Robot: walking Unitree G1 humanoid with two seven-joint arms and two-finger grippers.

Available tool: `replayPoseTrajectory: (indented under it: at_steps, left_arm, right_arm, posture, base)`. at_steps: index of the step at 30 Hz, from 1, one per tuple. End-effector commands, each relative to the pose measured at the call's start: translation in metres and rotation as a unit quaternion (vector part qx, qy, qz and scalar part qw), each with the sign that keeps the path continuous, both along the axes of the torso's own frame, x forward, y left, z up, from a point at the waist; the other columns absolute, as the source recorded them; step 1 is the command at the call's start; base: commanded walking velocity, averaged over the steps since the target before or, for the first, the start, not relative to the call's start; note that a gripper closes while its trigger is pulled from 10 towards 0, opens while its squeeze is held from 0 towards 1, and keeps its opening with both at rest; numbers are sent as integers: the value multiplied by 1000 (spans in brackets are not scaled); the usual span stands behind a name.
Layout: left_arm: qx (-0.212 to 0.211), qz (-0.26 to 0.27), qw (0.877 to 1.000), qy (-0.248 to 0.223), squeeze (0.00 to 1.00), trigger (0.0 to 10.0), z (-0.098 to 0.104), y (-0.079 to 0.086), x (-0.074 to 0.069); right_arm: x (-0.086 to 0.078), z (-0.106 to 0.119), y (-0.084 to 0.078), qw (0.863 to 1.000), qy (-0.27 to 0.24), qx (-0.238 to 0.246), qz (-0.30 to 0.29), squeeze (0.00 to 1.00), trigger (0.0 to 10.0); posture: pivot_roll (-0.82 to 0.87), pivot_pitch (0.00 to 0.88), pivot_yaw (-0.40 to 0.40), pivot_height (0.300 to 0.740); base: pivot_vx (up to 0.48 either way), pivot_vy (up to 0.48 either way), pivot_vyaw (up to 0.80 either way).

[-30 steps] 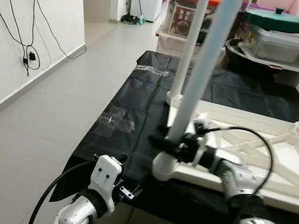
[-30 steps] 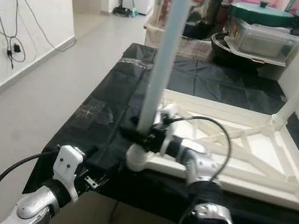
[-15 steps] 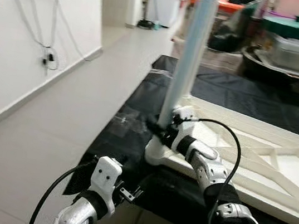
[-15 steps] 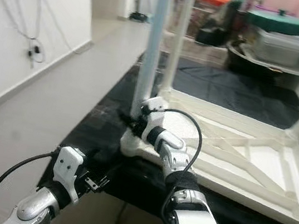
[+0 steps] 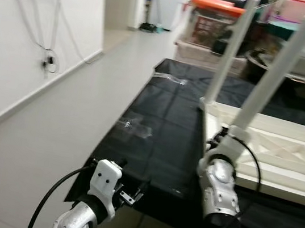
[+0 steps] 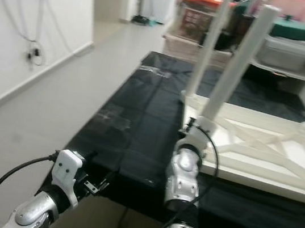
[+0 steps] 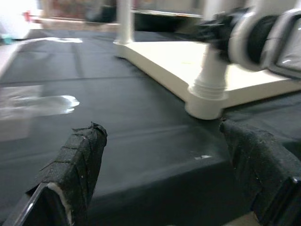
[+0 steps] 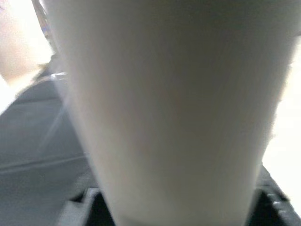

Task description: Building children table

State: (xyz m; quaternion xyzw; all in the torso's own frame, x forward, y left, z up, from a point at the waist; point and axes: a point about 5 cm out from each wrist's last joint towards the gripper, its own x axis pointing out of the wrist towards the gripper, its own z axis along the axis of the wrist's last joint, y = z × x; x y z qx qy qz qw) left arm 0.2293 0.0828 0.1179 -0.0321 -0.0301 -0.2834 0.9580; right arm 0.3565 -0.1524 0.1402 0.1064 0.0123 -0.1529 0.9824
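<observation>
I found the white children's table (image 6: 256, 149) lying upside down on the black sheet (image 5: 161, 132), with my right gripper (image 5: 221, 140) pinching the base of the near corner leg (image 6: 237, 63), which stood up tilted. My left gripper (image 7: 164, 165) hovered with fingers (image 7: 77, 162) spread at the sheet's near edge. I could read no writing on the orange-lidded box (image 5: 212, 22) behind

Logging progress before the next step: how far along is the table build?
The upside-down white plastic tabletop lies on the black sheet, with a far white tube leg standing in its corner. In hand: the right pincer is at the base of the near white leg, seating it. The left pincer hovers open. The right-side corners are cropped, so unconfirmed.
</observation>
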Motion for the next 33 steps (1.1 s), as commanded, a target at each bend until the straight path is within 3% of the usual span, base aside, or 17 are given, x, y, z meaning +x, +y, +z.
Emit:
replayPoseTrajectory:
  at_steps: [1,5,6,12,13,14,16,17,20,21,23,24,25,26,29,30,33]
  left_arm:
    - [3,-2,1000,1,0,10000,-1,-1,-1]
    - [3,-1,1000,0,0,10000,-1,0,0]
    - [3,-1,1000,0,0,10000,-1,0,0]
    - [3,-1,1000,-1,0,10000,0,0,1]
    - [3,-1,1000,-1,0,10000,0,0,1]
    - [3,-1,1000,-1,0,10000,0,0,2]
    - [3,-1,1000,-1,0,10000,0,0,2]
    - [2,-1,1000,-2,0,10000,0,0,2]
    - [2,-1,1000,-2,0,10000,0,0,2]
    - [2,-1,1000,-2,0,10000,0,0,2]
    - [2,-1,1000,-2,0,10000,0,0,2]
    - [2,-1,1000,-2,0,10000,0,0,2]
    - [2,-1,1000,-2,0,10000,0,0,2]
    - [2,-1,1000,-2,0,10000,0,0,2]
    - [2,-1,1000,-2,0,10000,0,0,2]
    - [2,0,1000,-3,0,10000,0,0,2]
    - [2,1,1000,-3,0,10000,1,0,2]
  right_arm:
    - [-1,-5,15,999,2,13,40,1000,10000]
    - [2,8,25,994,-38,3,98,980,10000]
    - [5,11,25,990,-51,14,130,0,10000]
    - [13,16,18,964,-63,-3,260,0,10000]
    - [15,17,15,952,-59,-18,299,0,10000]
    - [12,18,15,914,-46,-20,402,0,10000]
    - [12,18,15,914,-46,-20,402,0,10000]
    - [8,18,15,877,-35,-17,479,0,10000]
    - [8,18,15,877,-35,-17,479,0,10000]
    - [0,18,19,825,-22,-26,564,0,10000]
    - [0,18,19,825,-22,-26,564,0,10000]
    - [-7,15,27,771,-6,-29,636,0,10000]
    - [-7,15,27,771,-6,-29,636,0,10000]
    - [-11,14,37,735,3,-36,677,0,10000]
    - [-12,13,45,710,8,-38,703,0,10000]
    - [-11,12,57,695,6,-38,718,0,0]
    - [-7,12,62,707,-1,-43,706,0,0]
  posture:
    - [172,0,-66,740]
    - [172,0,-67,740]
    - [171,0,-65,740]
    - [169,0,-65,740]
    - [169,0,-65,740]
    - [169,0,-65,740]
    - [169,0,-65,740]
    - [168,0,-65,740]
    - [168,0,-65,740]
    - [169,0,-65,740]
    - [169,0,-65,740]
    - [179,0,-69,740]
    - [179,0,-69,740]
    - [183,0,-71,740]
    - [184,0,-71,740]
    - [188,0,-75,740]
    - [190,0,-77,740]
  base:
    - [0,0,0]
    - [0,0,0]
    - [0,0,0]
    - [0,0,0]
    - [0,0,0]
    - [0,0,0]
    - [0,0,0]
    - [0,0,0]
    - [0,0,0]
    - [0,0,0]
    - [0,0,0]
    - [0,0,0]
    - [0,0,0]
    - [0,0,0]
    - [0,0,0]
    - [0,0,0]
    - [0,0,0]
